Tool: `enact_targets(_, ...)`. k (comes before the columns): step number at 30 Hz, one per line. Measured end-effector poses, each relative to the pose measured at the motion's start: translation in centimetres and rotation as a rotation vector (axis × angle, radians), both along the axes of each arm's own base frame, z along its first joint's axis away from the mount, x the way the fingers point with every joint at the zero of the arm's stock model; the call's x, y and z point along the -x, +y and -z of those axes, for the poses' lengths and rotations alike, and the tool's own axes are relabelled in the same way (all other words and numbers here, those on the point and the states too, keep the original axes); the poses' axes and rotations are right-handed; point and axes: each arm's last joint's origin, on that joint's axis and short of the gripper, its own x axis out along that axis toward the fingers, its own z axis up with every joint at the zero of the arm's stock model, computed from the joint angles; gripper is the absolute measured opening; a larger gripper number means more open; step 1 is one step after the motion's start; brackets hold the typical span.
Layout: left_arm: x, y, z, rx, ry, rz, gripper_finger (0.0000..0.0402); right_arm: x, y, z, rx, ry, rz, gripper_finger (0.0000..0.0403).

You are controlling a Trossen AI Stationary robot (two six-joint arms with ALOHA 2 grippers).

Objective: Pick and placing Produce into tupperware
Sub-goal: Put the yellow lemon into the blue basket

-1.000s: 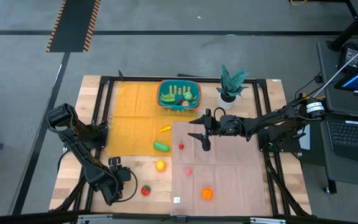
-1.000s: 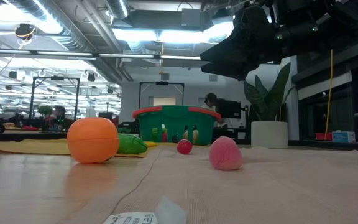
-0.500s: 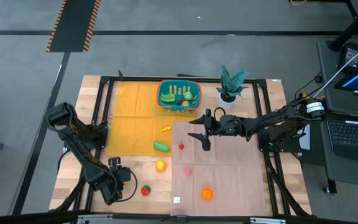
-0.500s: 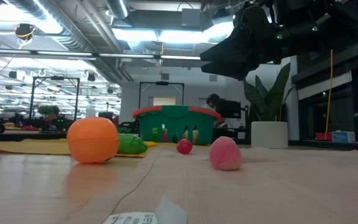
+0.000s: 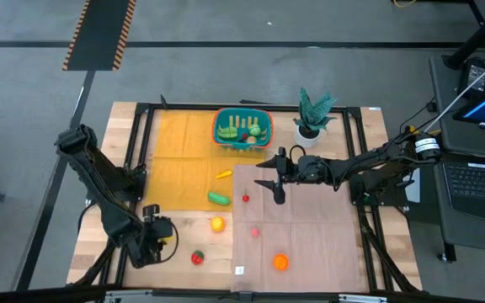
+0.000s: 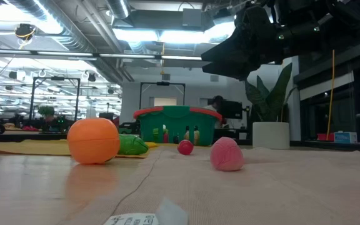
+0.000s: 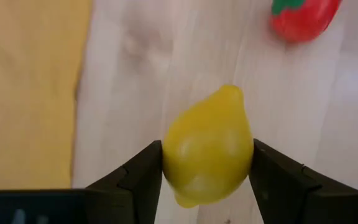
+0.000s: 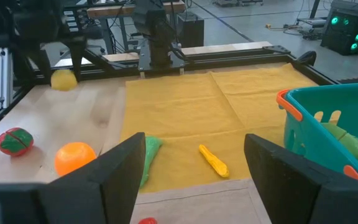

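The teal-blue slotted plastic tupperware (image 5: 242, 129) with its orange-red rim sits at the far edge of the yellow cloth (image 5: 179, 160), holding several yellow and green toy pieces. Beside it stands a potted green plant (image 5: 312, 114). The left gripper (image 7: 207, 165), at the counter's (image 5: 91, 252) near left corner, has its fingers (image 7: 142, 174) clamped on a yellow toy lemon (image 7: 208, 146), lifted above the wood near a red toy tomato (image 7: 303, 17). The right gripper (image 5: 278, 178) hovers mid-counter, fingers apart.

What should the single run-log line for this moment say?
left gripper: shut on lemon, lifted | right gripper: open, hovering by tupperware | tomato: on table
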Motion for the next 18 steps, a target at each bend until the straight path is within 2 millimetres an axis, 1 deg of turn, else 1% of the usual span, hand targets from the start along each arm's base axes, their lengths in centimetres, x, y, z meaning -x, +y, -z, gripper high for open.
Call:
enact_targets(5, 0.7, 1.2, -2.1, 0.033, -0.068, 0.001, 0.0196, 0.0, 0.0, 0.0, 0.021, 0.002, -0.005, 0.0275)
enact_targets(9, 1.3, 2.2, -3.4, 0.069, -0.095, -0.009, 0.0196, 0.0, 0.0, 0.0, 0.024, 0.002, -0.005, 0.0275)
enact_targets(14, 1.9, 3.2, -4.2, 0.05, -0.12, -0.003, 0.0196, 0.0, 0.0, 0.0, 0.025, 0.002, -0.005, 0.0275)
enact_targets(18, 2.0, 3.5, -4.7, -0.011, -0.22, 0.023, 0.0196, 0.0, 0.0, 0.0, 0.025, 0.003, -0.005, 0.0275)
